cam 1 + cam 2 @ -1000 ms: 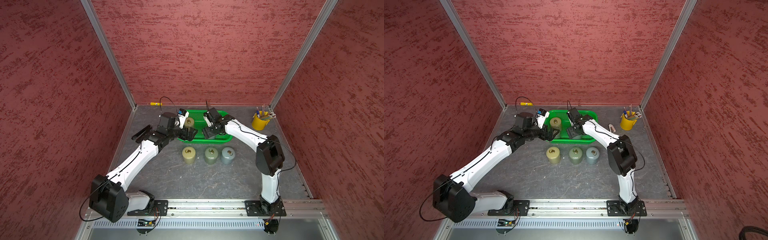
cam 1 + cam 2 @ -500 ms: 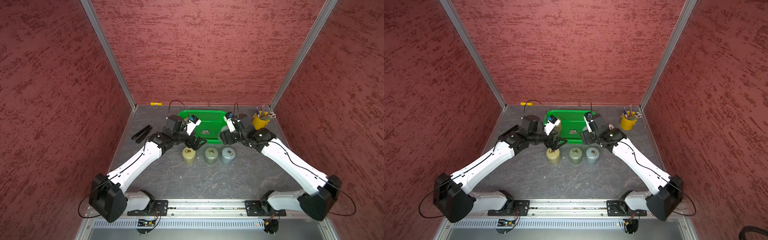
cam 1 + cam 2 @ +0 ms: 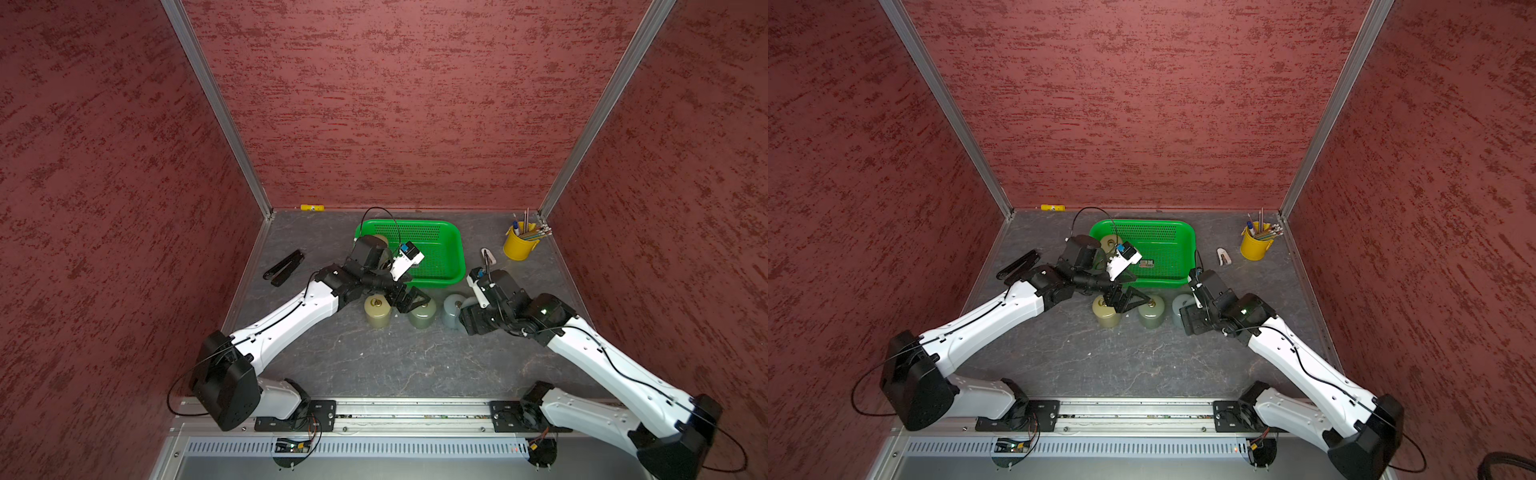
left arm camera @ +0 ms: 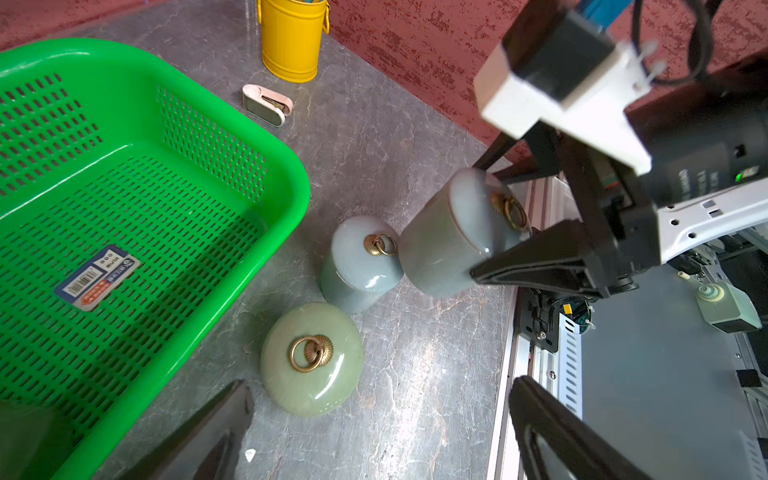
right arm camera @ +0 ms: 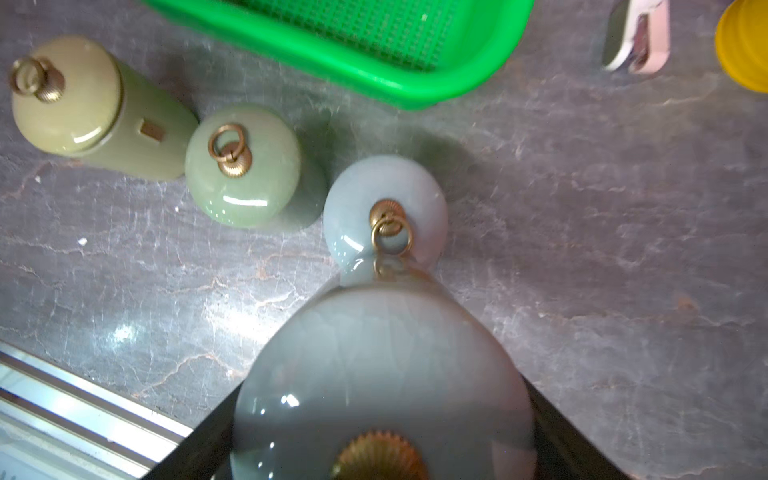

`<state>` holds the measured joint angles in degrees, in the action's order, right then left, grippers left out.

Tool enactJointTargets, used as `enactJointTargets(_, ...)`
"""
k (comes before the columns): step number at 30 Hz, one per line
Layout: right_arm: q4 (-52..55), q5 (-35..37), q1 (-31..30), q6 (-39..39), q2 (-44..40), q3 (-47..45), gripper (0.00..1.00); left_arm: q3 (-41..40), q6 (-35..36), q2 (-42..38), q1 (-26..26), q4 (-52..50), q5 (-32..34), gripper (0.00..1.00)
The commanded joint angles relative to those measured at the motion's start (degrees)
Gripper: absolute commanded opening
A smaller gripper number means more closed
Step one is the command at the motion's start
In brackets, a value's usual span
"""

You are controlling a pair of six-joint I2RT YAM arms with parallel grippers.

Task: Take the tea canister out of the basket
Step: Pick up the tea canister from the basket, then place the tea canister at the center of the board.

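Right of a black object [image 3: 284, 264] on the counter [image 3: 374, 365], the left arm [image 3: 291, 316] stretches low with the left tool [image 3: 409, 301] spread wide and empty over the olive canister [image 3: 377, 311] and green canister [image 3: 424, 319], the basket [image 3: 436, 257] behind holding a tan canister [image 3: 1108, 243] far left, while the right tool [image 4: 478, 220] clasps a blue-grey tea canister [image 4: 444, 245] just right of the row's blue-grey canister [image 4: 357, 266].

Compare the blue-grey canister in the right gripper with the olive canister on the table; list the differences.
Hold: the blue-grey canister sits clamped in the right gripper; the olive canister stands free on the table. Colour: blue-grey glaze against yellowish olive. Marking: the olive canister shows a small brown rectangle on its side; the blue-grey canister's visible side shows none. Both are cylinders with brass ring knobs on their lids.
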<state>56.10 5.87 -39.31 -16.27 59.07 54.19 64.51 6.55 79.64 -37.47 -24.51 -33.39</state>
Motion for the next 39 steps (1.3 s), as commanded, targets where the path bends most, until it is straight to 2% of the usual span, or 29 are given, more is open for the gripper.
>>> enactJointTargets(1, -4.6, -1.1, -1.4, -4.2, -2.4, -1.1, 0.00, 2.0, 1.5, 0.3, -0.2, -0.3, -0.5, 1.00)
enactJointTargets(14, -9.5, 3.8, -9.8, -12.9, -1.6, -10.0, 0.00, 1.9, 1.2, 1.0, -0.2, -1.2, 0.6, 1.00)
enactJointTargets(24, -5.4, 5.7, -10.6, -13.9, -2.4, -9.9, 0.00, 2.3, 1.2, 1.4, -0.2, -0.9, 0.9, 1.00)
enactJointTargets(31, -3.7, 5.3, -10.6, -17.5, 6.2, -10.0, 0.00, 2.5, 1.3, 1.6, -0.2, -1.2, 1.2, 1.00)
enactJointTargets(39, -6.0, 4.4, -10.6, -16.8, 7.5, -7.4, 0.03, 2.6, 1.7, 1.7, -0.2, -1.9, 1.8, 1.00)
